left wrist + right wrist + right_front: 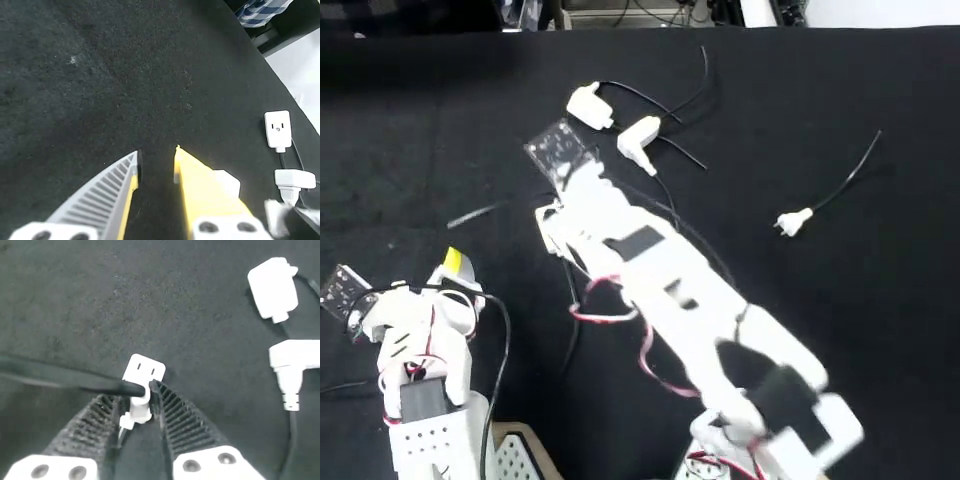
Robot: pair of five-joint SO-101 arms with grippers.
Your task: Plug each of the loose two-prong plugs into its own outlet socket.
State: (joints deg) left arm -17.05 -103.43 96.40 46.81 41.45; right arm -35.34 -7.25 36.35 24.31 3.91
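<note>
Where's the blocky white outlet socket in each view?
High view: blocky white plastic outlet socket at top centre.
Left wrist view: socket faces camera, beyond the yellow finger.
Right wrist view: socket beyond the right gripper holding a small white plug.
Shared landmark: white right-angle cord head beside it.

The table (840,80) is black all over, its cloth faintly speckled. The left claw (156,150) has one yellow finger and one pale grey ribbed finger. The right claw (135,392) has black ribbed fingers on white bases. The plug (135,412) between them is white, as is the socket (144,370) with its two dark slots. The loose plug (794,222) is white on a black cord. The right arm (700,310) is white with black patches and red wires (605,316).
</note>
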